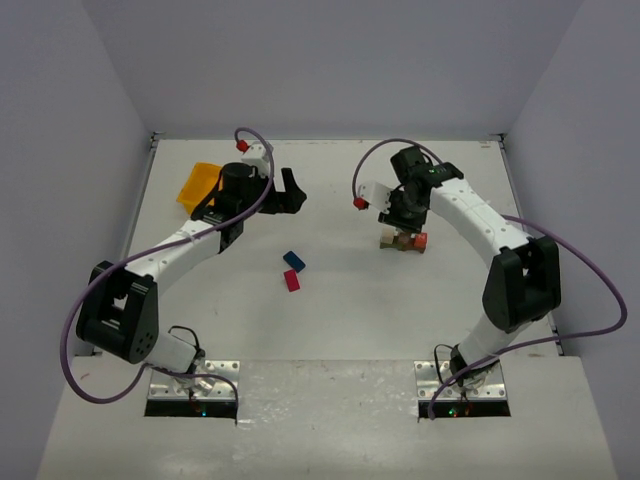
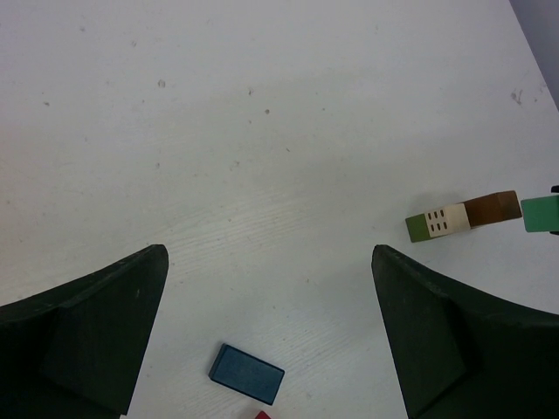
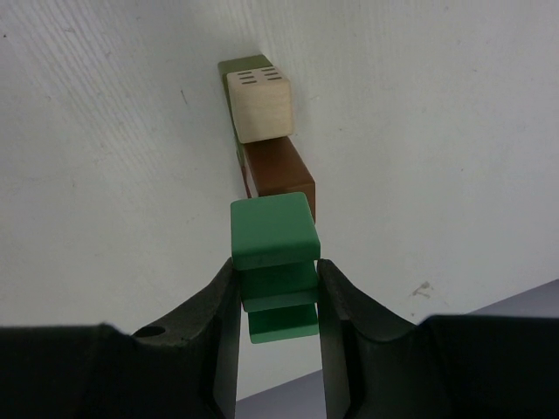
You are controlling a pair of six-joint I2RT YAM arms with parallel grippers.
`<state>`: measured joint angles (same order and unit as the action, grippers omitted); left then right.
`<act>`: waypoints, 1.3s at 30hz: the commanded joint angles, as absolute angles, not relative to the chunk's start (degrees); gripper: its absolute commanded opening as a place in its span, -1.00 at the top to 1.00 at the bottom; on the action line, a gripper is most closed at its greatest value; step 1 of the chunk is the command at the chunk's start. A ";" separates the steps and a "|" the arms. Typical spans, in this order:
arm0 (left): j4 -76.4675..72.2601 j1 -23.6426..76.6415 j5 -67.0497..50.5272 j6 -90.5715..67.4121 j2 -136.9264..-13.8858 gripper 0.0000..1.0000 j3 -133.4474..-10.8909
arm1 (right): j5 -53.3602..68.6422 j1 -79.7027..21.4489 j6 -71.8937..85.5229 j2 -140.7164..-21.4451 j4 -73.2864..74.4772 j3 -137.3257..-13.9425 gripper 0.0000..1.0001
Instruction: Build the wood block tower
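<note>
Here, pale walls (image 1: 330, 60) enclose the white table (image 1: 350, 325).

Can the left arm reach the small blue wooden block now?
Probably yes: the open, empty left gripper hangs near the small blue wooden block, only bare table between them; the red wooden block lies apart.

from high behind the near edge we look down on the whole table (image 1: 340, 320). over the left hand (image 2: 266, 257) we face down and forward, fairly near the table. over the right hand (image 3: 276, 271) we sit very close. both wrist views share the tan block (image 3: 258, 105) and green block (image 3: 272, 229); top and left wrist share the blue block (image 2: 247, 374).
</note>
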<state>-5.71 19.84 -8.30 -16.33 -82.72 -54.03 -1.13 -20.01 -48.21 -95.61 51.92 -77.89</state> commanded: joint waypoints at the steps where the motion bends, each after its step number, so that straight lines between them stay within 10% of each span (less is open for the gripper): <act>1: -6.69 19.86 -9.32 -15.47 -82.88 -1.00 -56.52 | -1.13 -19.86 -49.39 -97.08 48.50 -78.41 0.95; 39: -6.77 19.95 -11.60 -14.28 -83.14 -1.00 -56.78 | -2.43 -18.94 -49.92 -98.00 44.91 -75.94 0.76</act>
